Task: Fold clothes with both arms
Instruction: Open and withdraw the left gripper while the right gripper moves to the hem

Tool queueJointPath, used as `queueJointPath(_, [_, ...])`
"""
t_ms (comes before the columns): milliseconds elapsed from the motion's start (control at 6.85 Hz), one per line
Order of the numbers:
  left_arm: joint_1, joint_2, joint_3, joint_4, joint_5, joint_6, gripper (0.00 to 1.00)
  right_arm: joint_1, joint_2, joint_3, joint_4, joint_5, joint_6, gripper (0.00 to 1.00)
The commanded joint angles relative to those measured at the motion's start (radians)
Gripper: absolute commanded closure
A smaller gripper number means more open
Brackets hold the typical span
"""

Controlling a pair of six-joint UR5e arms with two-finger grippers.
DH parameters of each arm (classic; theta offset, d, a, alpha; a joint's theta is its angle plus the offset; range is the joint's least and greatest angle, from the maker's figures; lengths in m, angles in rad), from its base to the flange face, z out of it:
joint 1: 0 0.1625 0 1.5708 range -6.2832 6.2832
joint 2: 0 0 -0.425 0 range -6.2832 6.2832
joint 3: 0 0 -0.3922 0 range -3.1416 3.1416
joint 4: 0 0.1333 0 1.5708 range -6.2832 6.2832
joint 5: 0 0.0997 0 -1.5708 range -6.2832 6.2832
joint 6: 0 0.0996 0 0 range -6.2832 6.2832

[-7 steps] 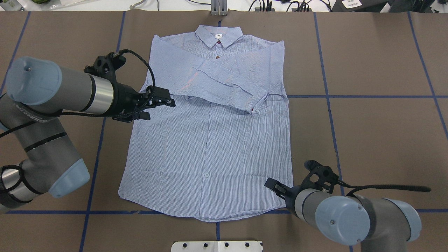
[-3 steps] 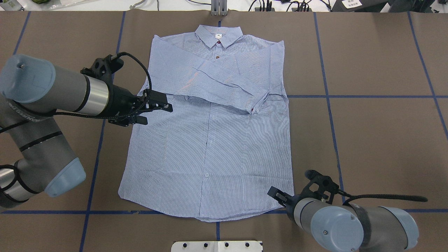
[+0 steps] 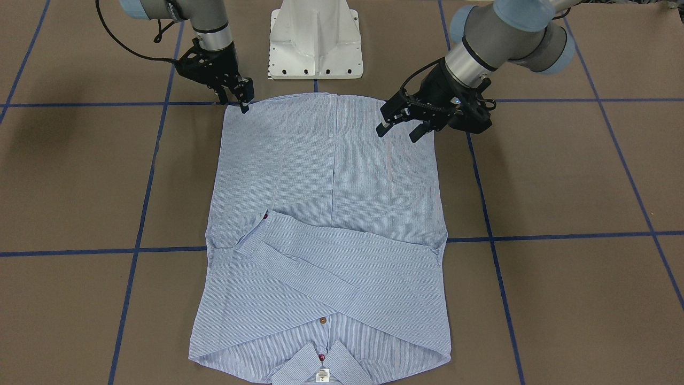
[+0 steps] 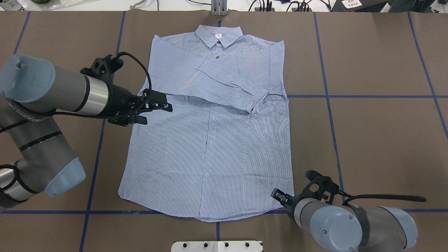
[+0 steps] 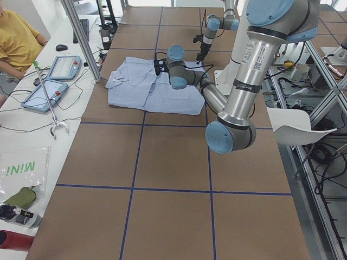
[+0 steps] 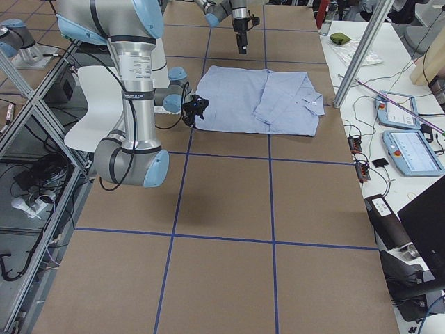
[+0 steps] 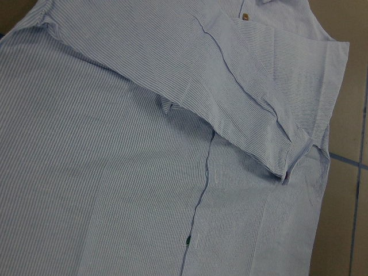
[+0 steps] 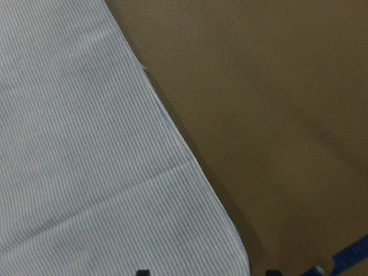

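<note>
Front-facing: one striped shirt point(image 3: 331, 176) lies flat on the surface point(image 3: 561, 176), both sleeves point(image 3: 320, 256) crossed; right hand point(image 3: 241, 99) at a hem corner point(image 3: 231, 110). Overhead: two arms point(image 4: 59, 89); left hand point(image 4: 155, 106) hangs open by the shirt's side edge. Right wrist: fingertips point(image 8: 141, 273) apart, gripping nothing. Likely step: seizing the hem; left hand must reach its corner, both close.

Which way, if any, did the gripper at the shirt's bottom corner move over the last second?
Yes. Overhead, the right gripper slid toward the robot, nearer the blue tape line by the hem of the shirt.
</note>
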Motion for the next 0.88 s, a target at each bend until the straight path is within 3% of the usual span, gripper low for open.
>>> queueJointPath(0, [0.0, 0.0, -0.001, 0.0, 0.0, -0.001, 0.01, 0.001, -0.002, -0.003, -0.004, 0.0, 0.0, 0.4])
queueJointPath(146, [0.0, 0.0, -0.001, 0.0, 0.002, -0.001, 0.01, 0.001, -0.002, -0.001, -0.007, 0.0, 0.002, 0.45])
queueJointPath(438, [0.0, 0.0, -0.001, 0.0, 0.0, -0.001, 0.01, 0.001, -0.002, -0.004, -0.008, 0.0, 0.015, 0.67])
queueJointPath(729, [0.0, 0.0, -0.001, 0.0, 0.0, -0.003, 0.01, 0.002, -0.01, -0.003, -0.008, 0.0, 0.028, 1.0])
